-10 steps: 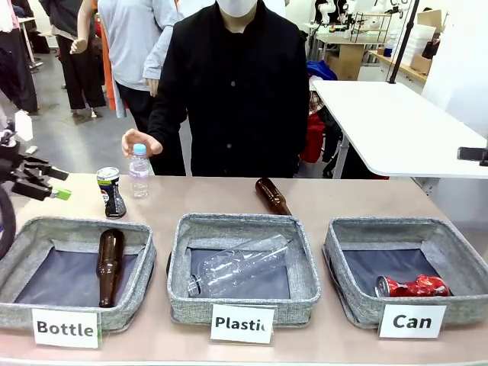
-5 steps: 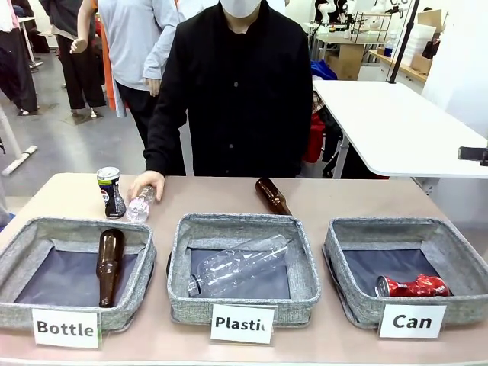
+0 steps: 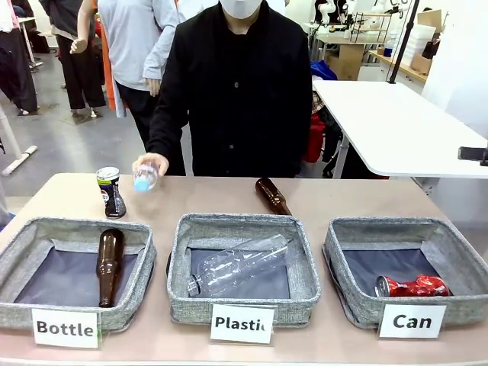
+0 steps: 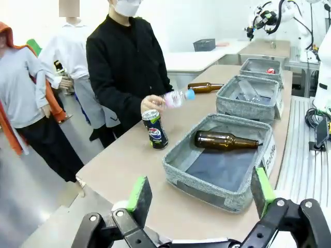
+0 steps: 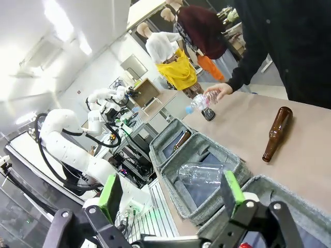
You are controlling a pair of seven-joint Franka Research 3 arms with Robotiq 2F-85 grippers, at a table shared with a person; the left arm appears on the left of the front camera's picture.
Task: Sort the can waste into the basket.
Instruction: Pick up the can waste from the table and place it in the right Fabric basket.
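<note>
The left end effector [image 4: 200,190] is hanging open, its two green-padded fingers standing wide apart with nothing between them, and it is looking along the worktop [image 3: 343,200] from the end by the "Bottle" basket [image 3: 17,309]. The right end effector [image 5: 171,190] is likewise gaping open and empty, and is looking across the three baskets from the opposite end.

Along the near edge of the worktop three grey fabric baskets are sitting in a row, each showing a white label at its front. On the robot's right, the "Can" basket [image 3: 358,305] is holding the red can [image 3: 412,287], which is lying dented on its side in the near right corner of the dark lining. The "Plastic" basket [image 3: 189,305] in the middle is carrying a clear plastic bottle [image 3: 240,265] lying aslant. The "Bottle" basket on the left is holding a brown glass bottle [image 3: 109,265] lying with its neck towards the front.

Behind the baskets, the black can [image 3: 111,192] is standing upright on the bare worktop beyond the far rim of the "Bottle" basket, well apart from the "Can" basket. A second brown bottle [image 3: 272,196] is lying just behind the middle basket. At the far side a person in black is standing, and the person's hand [image 3: 152,162] is holding a small blue-capped bottle [image 3: 143,178] tilted above the worktop, near the black can.
</note>
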